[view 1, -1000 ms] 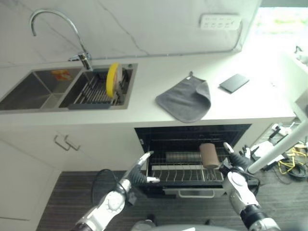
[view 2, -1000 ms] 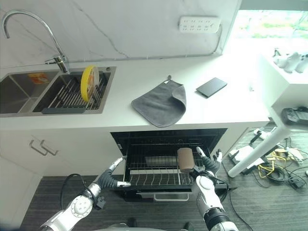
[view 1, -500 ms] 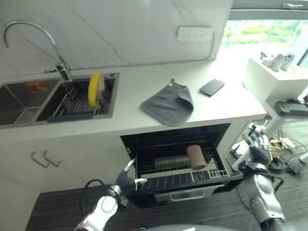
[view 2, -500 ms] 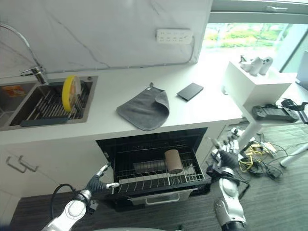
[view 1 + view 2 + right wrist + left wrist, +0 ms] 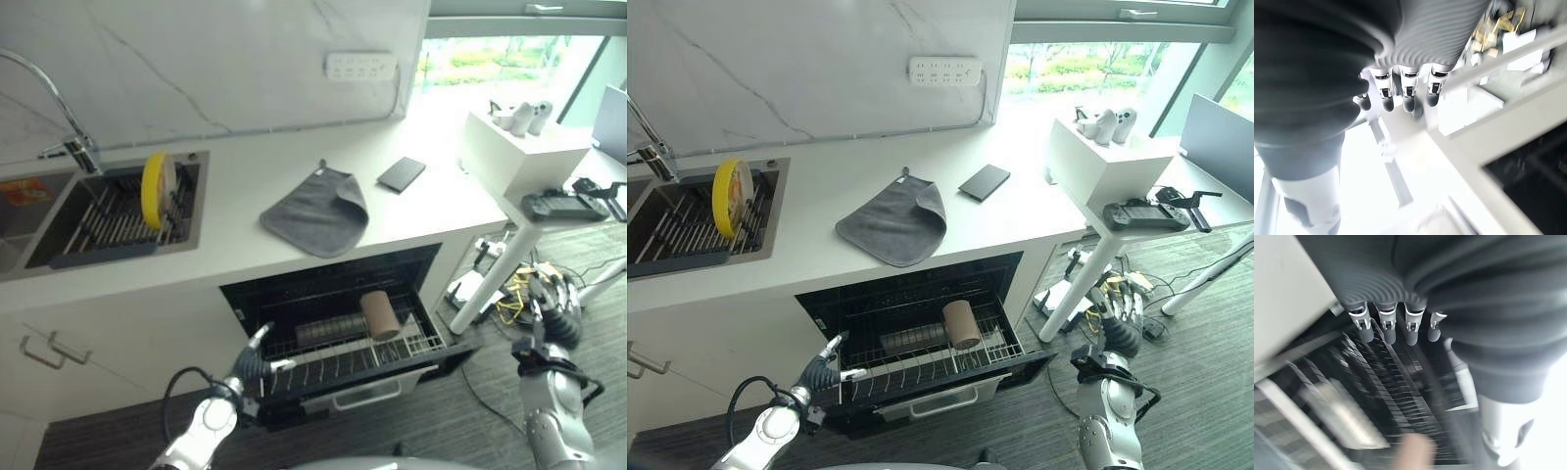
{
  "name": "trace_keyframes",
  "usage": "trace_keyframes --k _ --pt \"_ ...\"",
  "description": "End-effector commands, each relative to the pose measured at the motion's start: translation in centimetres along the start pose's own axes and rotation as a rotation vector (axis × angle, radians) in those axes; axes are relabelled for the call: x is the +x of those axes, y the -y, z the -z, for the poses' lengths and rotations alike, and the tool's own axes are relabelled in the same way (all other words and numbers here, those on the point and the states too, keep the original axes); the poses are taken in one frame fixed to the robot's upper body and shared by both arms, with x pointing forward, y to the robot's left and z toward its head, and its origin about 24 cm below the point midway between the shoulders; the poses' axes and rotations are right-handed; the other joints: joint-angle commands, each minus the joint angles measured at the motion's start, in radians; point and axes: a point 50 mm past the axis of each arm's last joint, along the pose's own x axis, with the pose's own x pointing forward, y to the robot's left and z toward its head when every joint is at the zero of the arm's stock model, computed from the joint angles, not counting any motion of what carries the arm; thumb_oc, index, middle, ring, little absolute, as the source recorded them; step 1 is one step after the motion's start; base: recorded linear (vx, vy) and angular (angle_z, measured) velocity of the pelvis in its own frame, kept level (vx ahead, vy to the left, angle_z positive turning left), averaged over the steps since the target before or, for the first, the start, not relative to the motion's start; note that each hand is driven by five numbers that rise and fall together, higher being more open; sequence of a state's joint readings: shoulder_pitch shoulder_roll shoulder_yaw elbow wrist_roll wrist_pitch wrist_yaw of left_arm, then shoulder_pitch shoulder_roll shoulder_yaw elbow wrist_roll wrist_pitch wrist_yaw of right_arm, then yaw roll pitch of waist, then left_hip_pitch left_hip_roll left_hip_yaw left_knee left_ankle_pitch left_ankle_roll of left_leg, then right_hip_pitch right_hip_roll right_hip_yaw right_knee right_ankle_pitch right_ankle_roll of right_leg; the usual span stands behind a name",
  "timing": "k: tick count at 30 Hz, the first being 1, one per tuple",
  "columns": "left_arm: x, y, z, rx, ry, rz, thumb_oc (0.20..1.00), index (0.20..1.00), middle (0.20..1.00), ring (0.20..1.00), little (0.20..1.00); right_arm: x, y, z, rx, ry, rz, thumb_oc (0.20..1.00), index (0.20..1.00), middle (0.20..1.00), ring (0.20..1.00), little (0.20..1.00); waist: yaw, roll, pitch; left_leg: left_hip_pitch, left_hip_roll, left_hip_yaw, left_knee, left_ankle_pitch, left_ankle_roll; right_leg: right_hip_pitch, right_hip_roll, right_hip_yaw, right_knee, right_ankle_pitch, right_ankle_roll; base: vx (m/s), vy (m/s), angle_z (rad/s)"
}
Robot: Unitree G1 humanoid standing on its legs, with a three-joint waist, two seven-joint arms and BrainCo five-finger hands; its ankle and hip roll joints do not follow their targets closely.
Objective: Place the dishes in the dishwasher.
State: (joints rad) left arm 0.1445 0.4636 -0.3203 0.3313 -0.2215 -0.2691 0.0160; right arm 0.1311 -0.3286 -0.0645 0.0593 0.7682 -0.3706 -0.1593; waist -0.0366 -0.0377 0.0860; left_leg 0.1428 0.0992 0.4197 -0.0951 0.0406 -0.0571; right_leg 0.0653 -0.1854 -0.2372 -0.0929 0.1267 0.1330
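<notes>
Your left hand (image 5: pixel 257 364) rests open at the rack (image 5: pixel 343 362); your right hand (image 5: pixel 1114 323), open, shows fingers (image 5: pixel 1408 93) over floor.

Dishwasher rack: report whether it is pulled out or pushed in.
Pulled out: the dishwasher rack projects past the counter front, carrying a brown cup.

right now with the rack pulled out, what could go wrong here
The brown cup lies on its side in the dishwasher rack and may roll if the rack is jolted. The left hand sits at the rack's front corner and could catch on it. The yellow plate stands on edge in the sink rack and may tip.
</notes>
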Motion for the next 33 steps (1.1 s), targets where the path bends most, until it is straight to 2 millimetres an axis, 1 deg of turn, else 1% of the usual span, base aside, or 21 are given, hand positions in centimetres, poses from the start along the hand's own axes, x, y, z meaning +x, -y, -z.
trace_keyframes --k 1,3,4,5,6,7,8,11,16,18,22,25,27,28,33 --pt "1.3 -1.6 -9.1 -0.152 0.47 0.097 1.0 1.0 1.0 1.0 1.0 2.1 -2.6 -6.3 0.092 0.33 -0.227 1.0 1.0 1.0 1.0 1.0 0.04 0.027 0.036 0.041 0.0 -0.041 0.056 -0.08 0.014 0.059 -0.032 -0.102 0.049 -0.059 0.037 -0.07 0.108 0.06" --pt "0.7 -1.4 -12.4 -0.144 0.621 0.172 1.0 1.0 1.0 1.0 1.0 2.2 -3.4 -7.2 0.112 0.37 -0.261 1.0 1.0 1.0 1.0 1.0 0.053 0.026 0.035 0.035 -0.006 -0.06 0.058 -0.083 0.02 0.061 -0.036 -0.107 0.055 -0.062 0.038 -0.07 0.082 0.18" --pt "0.6 -1.4 -12.7 -0.138 0.635 0.176 1.0 1.0 1.0 1.0 1.0 2.3 -3.4 -7.2 0.113 0.373 -0.263 1.0 1.0 1.0 1.0 1.0 0.053 0.026 0.035 0.034 -0.007 -0.062 0.058 -0.083 0.021 0.062 -0.036 -0.108 0.055 -0.063 0.038 -0.08 0.076 0.26" --pt "0.2 -1.3 -15.4 -0.124 0.744 0.223 1.0 1.0 1.0 1.0 1.0 2.4 -4.3 -8.0 0.114 0.409 -0.288 1.0 1.0 1.0 1.0 1.0 0.066 0.024 0.034 0.028 -0.016 -0.083 0.058 -0.086 0.027 0.065 -0.04 -0.113 0.061 -0.066 0.04 -0.07 0.074 0.21" --pt "-0.2 -1.3 -16.9 -0.124 0.812 0.245 1.0 1.0 1.0 1.0 1.0 2.5 -4.9 -8.4 0.114 0.428 -0.306 1.0 1.0 1.0 1.0 1.0 0.074 0.023 0.032 0.025 -0.023 -0.097 0.059 -0.088 0.031 0.066 -0.043 -0.115 0.063 -0.066 0.043 -0.07 0.078 0.09" --pt "-0.3 -1.3 -17.2 -0.121 0.83 0.245 1.0 1.0 1.0 1.0 1.0 2.5 -5.0 -8.4 0.115 0.433 -0.311 1.0 1.0 1.0 1.0 1.0 0.075 0.022 0.033 0.024 -0.025 -0.1 0.059 -0.088 0.032 0.067 -0.044 -0.116 0.064 -0.066 0.044 -0.06 0.105 0.23" --pt "-1.2 -1.8 -19.3 -0.122 0.941 0.24 1.0 1.0 1.0 1.0 1.0 2.3 -6.1 -9.1 0.106 0.459 -0.349 1.0 1.0 1.0 1.0 1.0 0.087 0.023 0.027 0.021 -0.039 -0.121 0.055 -0.09 0.039 0.063 -0.055 -0.119 0.068 -0.06 0.055 -0.06 0.098 0.28" --pt "-2.2 -2.9 -20.8 -0.097 1.012 0.164 1.0 1.0 1.0 1.0 1.0 2.2 -7.0 -9.4 0.092 0.444 -0.384 1.0 1.0 1.0 1.0 1.0 0.098 0.023 0.016 0.016 -0.055 -0.137 0.047 -0.089 0.047 0.051 -0.068 -0.119 0.072 -0.048 0.067 -0.04 0.078 0.13" --pt "-3.3 -5.0 -21.0 -0.079 1.043 0.027 1.0 1.0 1.0 1.0 1.0 1.8 -8.4 -8.8 0.048 0.379 -0.48 1.0 1.0 1.0 1.0 1.0 0.123 0.023 0.008 0.013 -0.073 -0.157 0.038 -0.094 0.058 0.043 -0.087 -0.128 0.086 -0.044 0.074 -0.02 0.044 0.09" --pt "-4.1 -6.0 -20.7 -0.089 1.055 -0.066 1.0 1.0 1.0 1.0 1.0 1.5 -9.3 -8.3 -0.025 0.352 -0.574 1.0 1.0 1.0 1.0 1.0 0.143 0.023 0.005 0.008 -0.077 -0.167 0.035 -0.093 0.062 0.043 -0.089 -0.133 0.09 -0.05 0.072 0.0 0.013 0.12" --pt "-4.4 -7.0 -20.2 -0.072 1.044 -0.174 1.0 1.0 1.0 1.0 1.0 1.4 -10.0 -7.8 -0.114 0.328 -0.647 1.0 1.0 1.0 1.0 1.0 0.158 0.018 0.002 0.005 -0.076 -0.172 0.03 -0.089 0.062 0.049 -0.088 -0.143 0.087 -0.054 0.069 0.01 -0.022 0.13" --pt "-3.9 -7.5 -19.4 -0.049 0.987 -0.241 1.0 1.0 1.0 1.0 1.0 1.5 -10.3 -7.3 -0.167 0.31 -0.679 1.0 1.0 1.0 1.0 1.0 0.169 0.013 -0.001 0.003 -0.071 -0.171 0.024 -0.081 0.057 0.056 -0.085 -0.15 0.077 -0.054 0.069 0.01 -0.057 0.15" --pt "-3.0 -7.5 -18.3 -0.006 0.896 -0.276 1.0 1.0 1.0 1.0 1.0 1.7 -10.4 -6.8 -0.169 0.277 -0.692 1.0 1.0 1.0 1.0 1.0 0.175 0.008 -0.005 0.004 -0.062 -0.169 0.019 -0.076 0.052 0.062 -0.078 -0.154 0.069 -0.058 0.066 0.04 -0.106 0.2" --pt "-2.9 -7.5 -18.0 -0.001 0.88 -0.281 1.0 1.0 1.0 1.0 1.0 1.8 -10.3 -6.6 -0.171 0.267 -0.689 1.0 1.0 1.0 1.0 1.0 0.177 0.007 -0.006 0.003 -0.059 -0.169 0.018 -0.074 0.05 0.065 -0.075 -0.156 0.065 -0.059 0.064 0.04 -0.089 0.2" --pt "-3.0 -7.6 -16.4 0.011 0.818 -0.302 1.0 1.0 1.0 1.0 1.0 1.9 -9.6 -5.6 -0.196 0.22 -0.679 1.0 1.0 1.0 1.0 1.0 0.185 0.004 -0.002 0.004 -0.043 -0.167 0.014 -0.068 0.038 0.079 -0.058 -0.155 0.042 -0.059 0.052 0.03 -0.09 0.04"
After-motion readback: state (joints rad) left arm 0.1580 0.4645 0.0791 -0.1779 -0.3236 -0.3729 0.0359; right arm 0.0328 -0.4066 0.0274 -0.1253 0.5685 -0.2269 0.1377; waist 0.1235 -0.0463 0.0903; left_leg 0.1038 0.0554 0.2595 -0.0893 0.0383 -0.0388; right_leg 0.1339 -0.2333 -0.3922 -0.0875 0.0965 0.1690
